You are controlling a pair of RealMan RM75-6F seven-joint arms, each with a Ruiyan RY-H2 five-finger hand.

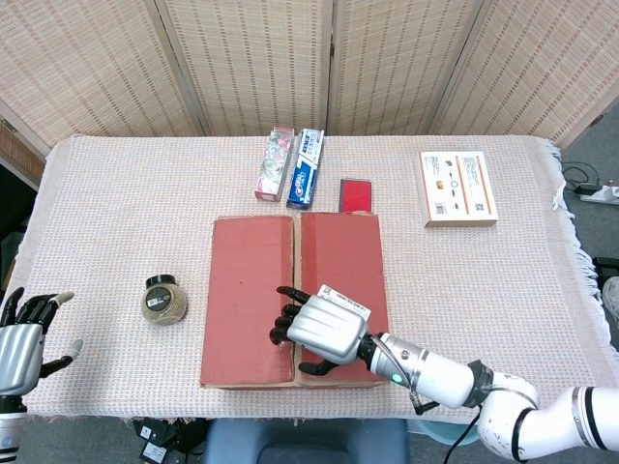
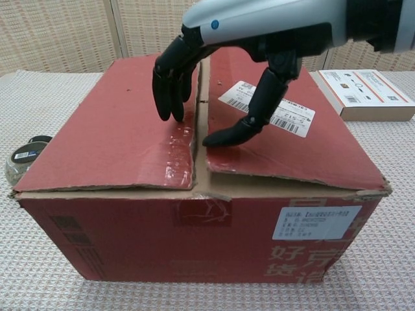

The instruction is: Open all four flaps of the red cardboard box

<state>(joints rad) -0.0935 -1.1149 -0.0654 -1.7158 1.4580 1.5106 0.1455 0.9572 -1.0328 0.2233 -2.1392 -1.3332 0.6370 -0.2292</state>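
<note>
Although your right robot hand (image 1: 317,329) is already over the box (image 1: 295,300), no flap is open yet: all four remain to be done.

- Box: red cardboard, standing at the middle of the surface (image 1: 116,213), close to its near edge. The chest view shows both top flaps lying down, slightly bowed, with a narrow seam between them.
- Left flap (image 2: 117,123): down. Dark fingers (image 2: 170,91) of your right robot hand point down onto it just beside the seam; contact looks likely, but I cannot tell for certain.
- Right flap (image 2: 285,139): down, carrying a white label (image 2: 275,107). The thumb rests at its inner edge near the seam.
- Inner flaps: hidden under the two top ones; state cannot be told.
- Right robot hand: grasping nothing, fingers spread and curved downward across the seam.
- Left robot hand (image 1: 24,333): released, fingers apart, holding nothing, off the near left corner of the surface.

Judgement: you are at the very start, seeking a purchase under a flap edge at the seam. Left to do: lift both top flaps outward, then the two beneath.
</note>
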